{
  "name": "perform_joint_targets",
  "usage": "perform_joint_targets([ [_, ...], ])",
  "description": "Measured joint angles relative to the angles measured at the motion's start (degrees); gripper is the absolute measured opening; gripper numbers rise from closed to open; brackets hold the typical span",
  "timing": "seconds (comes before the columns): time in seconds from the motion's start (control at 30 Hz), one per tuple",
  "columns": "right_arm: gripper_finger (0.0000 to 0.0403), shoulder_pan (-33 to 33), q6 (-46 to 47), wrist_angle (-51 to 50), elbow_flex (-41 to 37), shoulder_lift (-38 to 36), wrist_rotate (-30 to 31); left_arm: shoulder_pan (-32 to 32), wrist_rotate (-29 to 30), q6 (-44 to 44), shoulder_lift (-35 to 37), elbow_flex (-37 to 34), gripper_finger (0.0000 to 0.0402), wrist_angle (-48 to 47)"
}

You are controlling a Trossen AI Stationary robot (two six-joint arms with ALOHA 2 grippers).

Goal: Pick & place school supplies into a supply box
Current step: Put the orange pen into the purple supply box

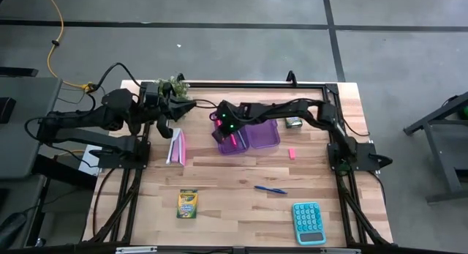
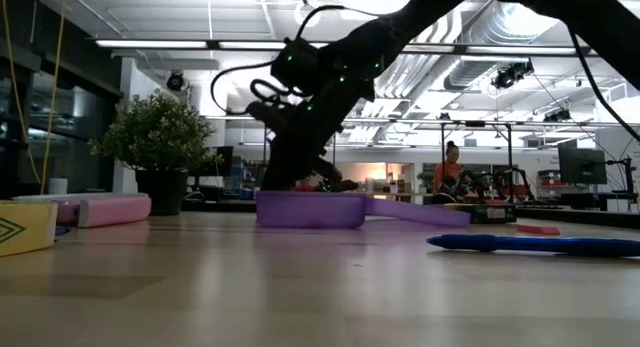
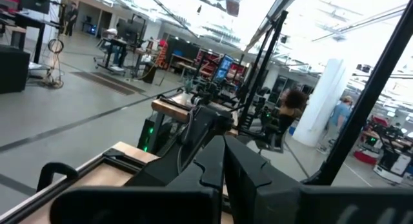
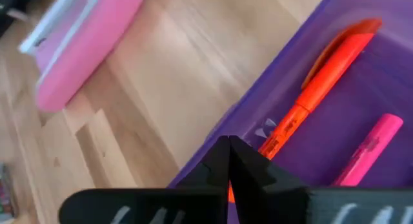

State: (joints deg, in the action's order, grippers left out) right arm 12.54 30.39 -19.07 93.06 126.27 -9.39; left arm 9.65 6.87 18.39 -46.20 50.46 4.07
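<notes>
Wooden table (image 1: 234, 184), red pen (image 4: 322, 75) beyond right tool (image 4: 229, 161)

Teal calculator (image 1: 308, 222) near desk's front right corner. Pink-and-white booklet (image 1: 177, 147) toward left edge. Potted plant (image 1: 170, 86) at back left corner. Person (image 2: 447, 167) in room beyond.

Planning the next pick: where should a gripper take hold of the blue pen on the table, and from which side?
Grip the blue pen around mid-barrel, coming straight down from above. It lies flat and alone on the bare wood, between the crayon box and the teal calculator, so nothing blocks a top approach. Set the jaws across its narrow width, square to its long axis, which probably gives the steadiest hold.
</notes>
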Motion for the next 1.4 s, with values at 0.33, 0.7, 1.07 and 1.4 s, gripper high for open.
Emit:
perform_joint_targets([
  [0.33, 0.0, -0.07, 1.69, 0.02, 0.6, 1.91, 5.8, 0.0, -0.02, 0.02, -0.04, 0.0, 0.0, 0.01],
  [0.7, 0.0, -0.05, 2.98, -0.27, 0.6, 1.91, 5.82, 0.02, -0.09, 0.02, -0.04, 0.0, 0.0, 0.01],
  [1.07, 0.0, -0.25, 3.44, 0.06, 0.6, 1.91, 8.56, 0.02, -0.09, 0.48, -0.04, 0.0, 0.0, 0.05],
  [1.4, 0.0, 0.11, 4.66, 0.74, 0.6, 2.64, 7.24, 0.02, -0.09, 0.94, -0.04, 0.0, 0.0, 0.07],
])
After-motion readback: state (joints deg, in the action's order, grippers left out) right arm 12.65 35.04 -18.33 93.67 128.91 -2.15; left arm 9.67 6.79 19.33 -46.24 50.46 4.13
